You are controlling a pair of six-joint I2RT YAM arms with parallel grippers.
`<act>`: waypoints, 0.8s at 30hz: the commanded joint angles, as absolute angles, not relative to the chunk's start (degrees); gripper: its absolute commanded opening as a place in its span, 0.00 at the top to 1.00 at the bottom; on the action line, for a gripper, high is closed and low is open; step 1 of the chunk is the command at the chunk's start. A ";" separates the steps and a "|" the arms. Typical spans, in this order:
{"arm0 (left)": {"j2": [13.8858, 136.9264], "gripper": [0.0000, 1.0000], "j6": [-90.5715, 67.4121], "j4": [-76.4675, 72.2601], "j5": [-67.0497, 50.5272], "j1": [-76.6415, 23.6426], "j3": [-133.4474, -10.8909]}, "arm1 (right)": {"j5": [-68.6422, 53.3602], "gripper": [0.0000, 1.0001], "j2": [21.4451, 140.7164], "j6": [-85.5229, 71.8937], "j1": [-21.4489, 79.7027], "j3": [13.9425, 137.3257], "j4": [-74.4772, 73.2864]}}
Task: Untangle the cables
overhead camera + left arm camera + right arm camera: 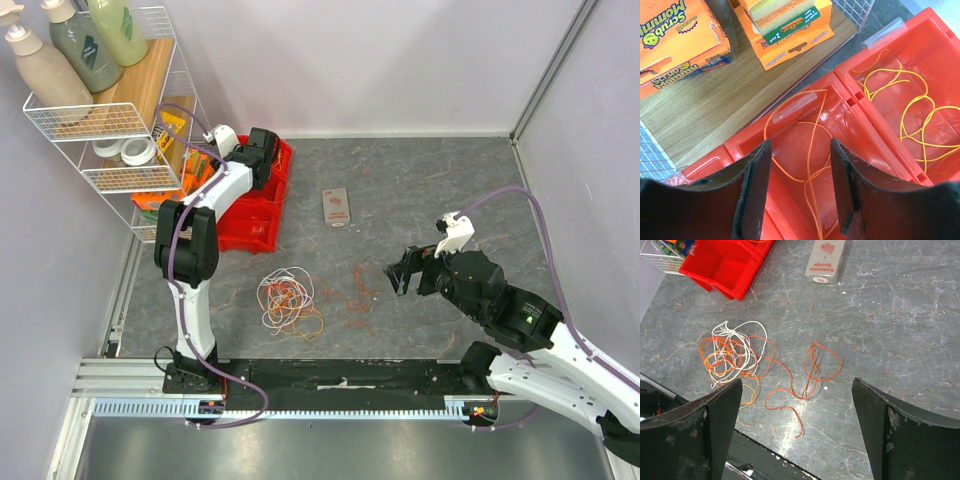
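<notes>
Grey marbled tabletop [450, 170], boxed by smooth lilac walls [400, 60], gives open room from 12 to 3 o'clock of the cables [290, 302], a thin, looping orange-and-white tangle by the front rail [330, 372]. Right gripper [400, 273] hovers at their 3 o'clock, jaws spread wide, empty. Left gripper [800, 147], parted and holding nothing, hangs over the glossy red bin [250, 225] at 11 o'clock, with orange wire [810, 150] inside.

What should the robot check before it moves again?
1. The left gripper is open and empty: ok.
2. The orange cable lies inside the red bin: ok.
3. The right gripper is open above the table: ok.
4. The loose orange cable is free of the white and orange pile: cannot tell.
5. That pile is untangled: not ok.
</notes>
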State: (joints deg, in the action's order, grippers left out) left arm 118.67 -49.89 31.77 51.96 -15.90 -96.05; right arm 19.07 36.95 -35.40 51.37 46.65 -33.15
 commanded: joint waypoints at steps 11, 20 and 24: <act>107.32 0.34 -41.15 31.03 28.17 -16.44 -94.76 | 16.53 0.02 40.33 -37.44 51.33 46.49 -30.94; 106.08 0.38 -23.21 26.70 0.28 -21.87 -92.27 | 15.11 0.02 45.00 -37.88 51.07 47.20 -29.44; 99.60 0.40 -23.20 19.28 -12.19 -27.84 -81.43 | 12.67 0.02 46.92 -38.76 46.95 44.48 -29.45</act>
State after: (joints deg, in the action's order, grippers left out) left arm 105.21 -28.45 25.08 3.25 -22.13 -88.33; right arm 14.83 45.82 -37.39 50.70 46.00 -31.62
